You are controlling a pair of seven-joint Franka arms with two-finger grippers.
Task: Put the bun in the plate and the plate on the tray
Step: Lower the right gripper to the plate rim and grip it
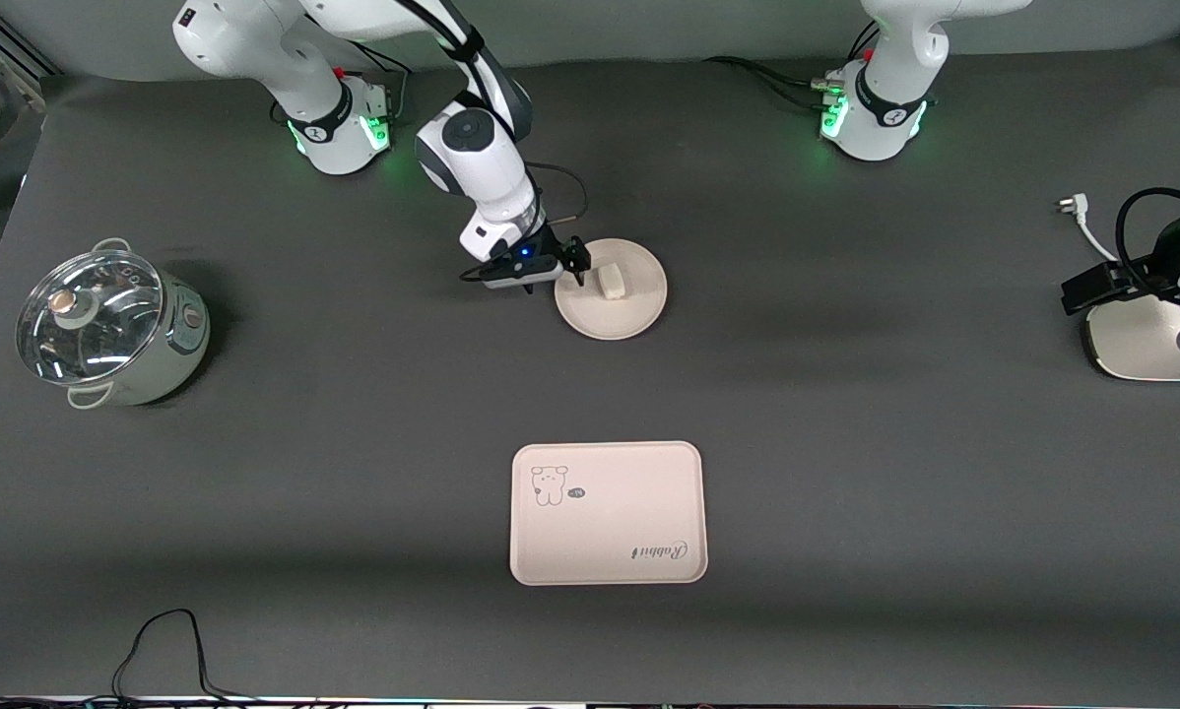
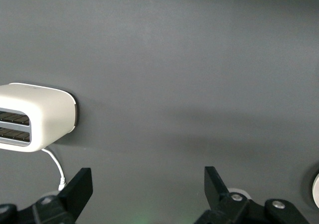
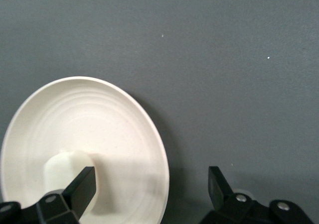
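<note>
The off-white bun (image 1: 611,281) lies in the round cream plate (image 1: 639,307) in the middle of the table, toward the robots' bases. My right gripper (image 1: 556,284) is low at the plate's edge on the right arm's side. It is open, and the plate's rim lies between its fingers. In the right wrist view the right gripper (image 3: 150,179) has one finger beside the bun (image 3: 62,169) over the plate (image 3: 99,119) and the other over bare table. The tray (image 1: 610,551) lies nearer to the front camera than the plate. My left gripper (image 2: 148,181) waits open and holds nothing.
A white toaster (image 1: 1142,345) stands at the left arm's end of the table, seen as well in the left wrist view as the toaster (image 2: 40,114). A lidded white electric pot (image 1: 107,330) stands at the right arm's end. A black cable (image 1: 166,640) loops at the table's front edge.
</note>
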